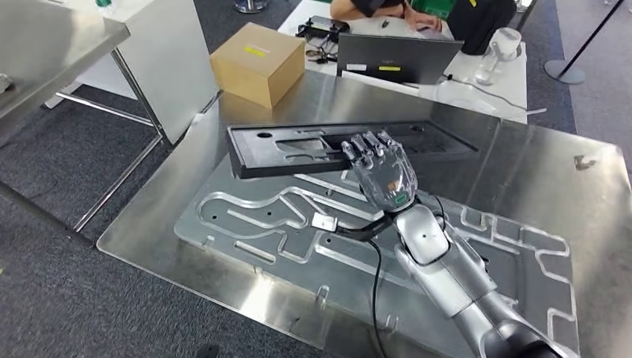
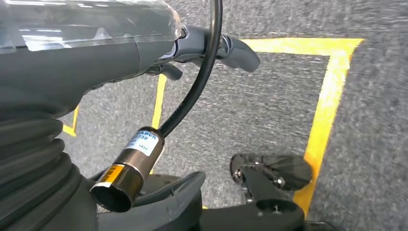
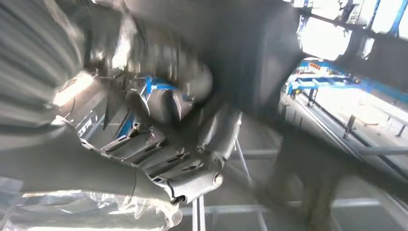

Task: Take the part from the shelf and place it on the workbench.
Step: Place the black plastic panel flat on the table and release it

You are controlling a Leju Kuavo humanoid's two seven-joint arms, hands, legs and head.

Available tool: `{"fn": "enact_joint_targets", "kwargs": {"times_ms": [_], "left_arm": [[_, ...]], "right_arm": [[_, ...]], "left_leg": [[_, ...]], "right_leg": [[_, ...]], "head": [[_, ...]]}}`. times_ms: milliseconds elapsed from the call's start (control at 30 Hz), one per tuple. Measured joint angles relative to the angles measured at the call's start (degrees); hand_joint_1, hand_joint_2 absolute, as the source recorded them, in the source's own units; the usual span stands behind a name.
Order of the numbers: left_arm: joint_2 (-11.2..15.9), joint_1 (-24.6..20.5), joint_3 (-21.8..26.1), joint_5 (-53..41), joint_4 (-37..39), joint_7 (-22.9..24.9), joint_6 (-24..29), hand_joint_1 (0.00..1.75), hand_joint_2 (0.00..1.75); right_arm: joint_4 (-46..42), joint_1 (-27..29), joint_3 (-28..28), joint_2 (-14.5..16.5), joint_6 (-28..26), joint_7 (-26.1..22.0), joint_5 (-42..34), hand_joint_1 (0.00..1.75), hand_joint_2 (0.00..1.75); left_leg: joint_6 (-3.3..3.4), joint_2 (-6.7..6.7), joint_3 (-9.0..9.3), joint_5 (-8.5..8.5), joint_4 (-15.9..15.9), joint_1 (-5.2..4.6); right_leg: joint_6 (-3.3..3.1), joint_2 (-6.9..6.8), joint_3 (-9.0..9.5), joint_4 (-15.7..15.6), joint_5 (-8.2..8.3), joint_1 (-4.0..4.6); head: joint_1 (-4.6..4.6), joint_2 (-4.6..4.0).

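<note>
Right now the right hand [image 1: 381, 173] is open at the near long edge of the black part [image 1: 339, 148], fingers straight over the rim, palm side facing the camera in the head view. Part is a long flat tray-like piece, long axis running left to right across the robot's front, above the surface [image 1: 522, 160] and the grooved metal plate [image 1: 261, 224] lying on it. Whether its far edge touches the surface, cannot tell. Hand sits a bit right of the part's middle, so most of the length sticks out to the left. Left hand [image 2: 211, 45] hangs over grey carpet with yellow tape [image 2: 327, 110], holding nothing; fingers look partly curled, open or closed cannot tell. Judgement: placing step, part needs lowering flat. Cardboard box [image 1: 257, 61] and laptop [image 1: 395, 58] stand beyond.
</note>
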Motion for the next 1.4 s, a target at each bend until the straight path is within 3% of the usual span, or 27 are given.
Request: {"fn": "enact_joint_targets", "kwargs": {"times_ms": [67,267,633,767,1067,1400], "left_arm": [[0.0,-0.1,0.0,-0.2,0.0,-0.1,0.0,0.00,1.75],[0.2,-0.2,-0.1,-0.1,0.0,-0.2,0.0,0.00,1.75],[0.2,-0.2,0.0,0.2,0.0,-0.1,-0.1,0.00,1.75],[0.2,-0.2,0.0,0.2,0.0,0.1,-0.4,0.00,0.00],[0.2,-0.1,0.0,0.4,0.0,0.3,-1.5,0.00,0.00],[0.4,0.0,0.0,0.4,0.0,0.7,-2.6,0.00,0.00]], "right_arm": [[-0.1,0.0,-0.2,-0.1,0.0,-0.1,0.0,0.00,1.75],[-0.2,0.0,-0.5,-0.1,0.0,-0.5,0.0,0.00,1.75],[-0.2,0.0,-0.8,-0.1,0.0,-0.6,0.0,0.00,1.75],[-0.2,0.0,-0.9,-0.1,0.1,-1.1,0.0,0.00,1.75],[-0.2,0.2,-1.6,-0.1,0.2,-1.9,0.0,0.00,1.75],[-0.2,1.1,-2.1,0.1,0.4,-2.6,0.0,0.00,1.75]], "left_leg": [[0.26,0.11,0.48,-0.27,-0.3,0.02],[0.35,0.17,1.31,-0.28,-1.5,0.10],[-0.54,0.20,1.36,0.00,-1.8,0.14],[-0.56,0.20,1.36,0.01,-1.7,0.13],[-0.61,0.20,1.37,-0.04,-1.6,0.10],[-0.08,0.19,0.82,-0.28,-0.8,-0.14]], "right_leg": [[0.10,0.15,0.33,-0.1,0.05,-0.07],[-0.59,0.30,0.46,-0.1,-0.48,0.10],[-0.88,0.27,0.53,0.0,-0.37,0.18],[-0.86,0.25,0.62,0.0,-0.34,0.15],[-0.83,0.21,0.64,0.0,-0.32,0.11],[-0.32,0.19,0.64,0.0,-0.04,-0.22]], "head": [[0.00,0.00],[0.01,0.00],[0.03,0.00],[0.03,0.00],[0.03,0.00],[0.02,0.00]]}}
